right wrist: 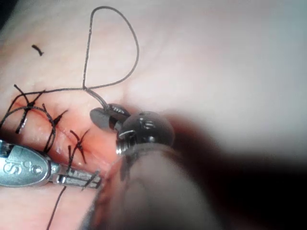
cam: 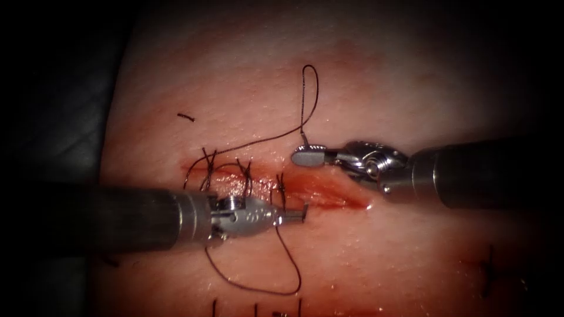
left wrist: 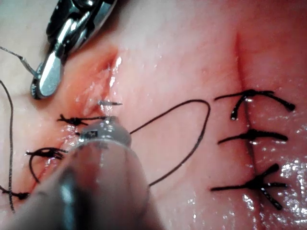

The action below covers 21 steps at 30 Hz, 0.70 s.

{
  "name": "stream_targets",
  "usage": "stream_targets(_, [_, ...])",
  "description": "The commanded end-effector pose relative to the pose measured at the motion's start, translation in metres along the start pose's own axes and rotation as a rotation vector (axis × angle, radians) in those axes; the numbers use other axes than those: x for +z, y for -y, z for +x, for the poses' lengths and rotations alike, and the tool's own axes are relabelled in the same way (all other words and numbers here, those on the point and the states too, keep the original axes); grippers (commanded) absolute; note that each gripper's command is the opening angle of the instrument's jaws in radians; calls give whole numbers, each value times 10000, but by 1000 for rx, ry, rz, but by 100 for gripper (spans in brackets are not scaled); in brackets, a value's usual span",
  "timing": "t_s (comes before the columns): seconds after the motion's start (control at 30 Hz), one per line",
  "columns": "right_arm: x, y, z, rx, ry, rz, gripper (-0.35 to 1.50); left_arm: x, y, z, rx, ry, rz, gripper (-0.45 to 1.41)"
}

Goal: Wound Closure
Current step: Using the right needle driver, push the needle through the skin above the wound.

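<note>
So, the right tool (cam: 308, 156) comes in from 3 o'clock with its jaws clenched. It's grasping the needle (cam: 305, 141) right by its thread end. A short grey bit pokes out toward 12 o'clock and the rest of the curve runs from the jaws down through the tissue, out of sight. The needle is in the tissue (cam: 382, 88), driven in just at 12 o'clock from the open part of the cut (cam: 329, 194).

The left tool (cam: 296, 215) comes in from 9 o'clock, just at 6 o'clock from the cut. Its jaws are closed on a short dark bit lying across the tips. That looks like the needle's tip end, but I can't say for sure.

The thread (cam: 258, 140) makes a tall loop at 12 o'clock from the needle, then runs off toward 8 o'clock to the stitches (cam: 244, 176) on the cut's left half. Another big loop hangs at 6 o'clock from the left tool. Red fluid (cam: 317, 186) sits in the unstitched right half. A loose snippet (cam: 185, 116) lies at 11 o'clock from the stitches.
</note>
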Motion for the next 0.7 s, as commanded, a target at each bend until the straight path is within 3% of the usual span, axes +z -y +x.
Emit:
stream_targets(0.03, [6, -4, 7, -78, -48, -32, 59, 8, -2, 0, 1, -1, -1, -33])
stream_targets(0.13, [1, -9, 29, -202, -131, -105, 106, 7, -2, -1, 1, 0, -1, -35])
stream_targets(0.17, [-1, -10, 33, -238, -147, -131, 111, 7, -2, 0, 1, 0, -1, -35])
stream_targets(0.4, [-5, -11, 46, -418, -167, -244, 115, 8, -3, 0, 0, 0, 0, -35])
stream_targets(0.67, [0, -4, 41, -461, -152, -272, 83, 7, -5, 1, -1, 2, 2, -35])
stream_targets(0.7, [0, -4, 41, -466, -153, -277, 51, 7, -5, 1, -1, 2, 2, -35])
